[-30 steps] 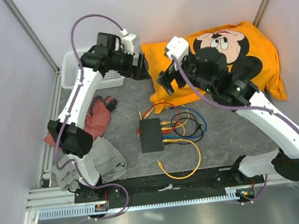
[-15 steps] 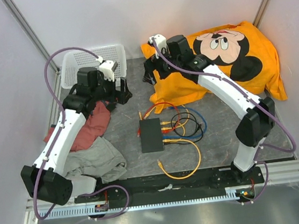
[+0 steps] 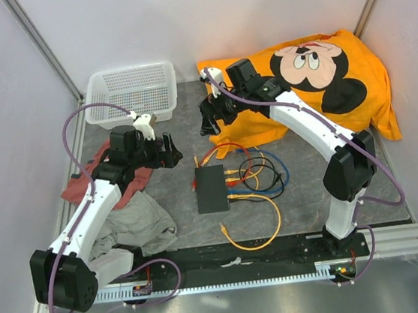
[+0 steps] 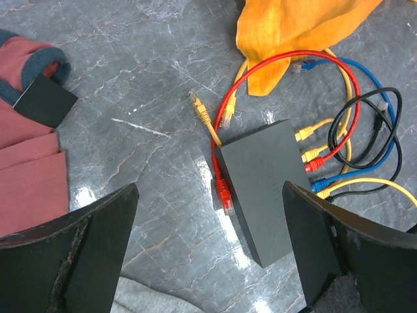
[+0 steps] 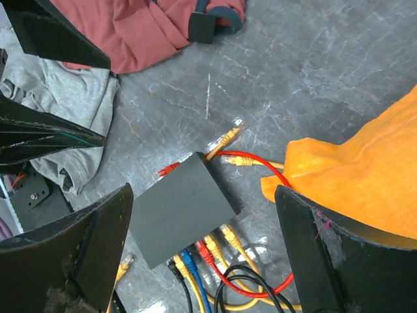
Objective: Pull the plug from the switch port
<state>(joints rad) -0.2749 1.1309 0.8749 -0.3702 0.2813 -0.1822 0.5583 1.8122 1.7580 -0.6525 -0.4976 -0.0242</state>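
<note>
When the top view is read as a dial centred on the switch point(image 3: 211, 189), the count comes to two arms, two grippers, one switch, one basket, three garments and cables in four colours.

Nearest, at 6 o'clock, the black rail point(image 3: 280, 248) runs along the table's near edge. A loose yellow plug point(image 3: 223, 231) lies between the rail and the switch. The grey garment point(image 3: 137, 223) is at 8 o'clock and the red garment point(image 3: 118, 183) at 9 to 10 o'clock.

The switch lies flat in the middle of the table point(image 3: 309, 205). The seated plugs point(image 4: 314, 164) stand in a row along its 3 o'clock side. Yellow, red and blue ones show, but I cannot fix their number. The cable loops point(image 3: 260, 169) pile up on that same side. A loose red plug point(image 4: 223, 194) lies just beside the 9 o'clock edge.

The left gripper point(image 3: 171, 152) is at 10 o'clock and the right gripper point(image 3: 209, 119) at 12 o'clock. Both are apart from the switch, fingers spread wide with nothing between them.

Farthest, the basket point(image 3: 132, 90) sits at 11 o'clock. The orange shirt point(image 3: 363, 48) is at 1 o'clock, and its hem comes down to the red loop.

Bare tabletop shows from 9 to 11 o'clock, between the switch and the garments, and again at 4 to 5 o'clock past the yellow loop. The 3 o'clock side is crowded with cable. Walls close the table on the left, right and far sides.
</note>
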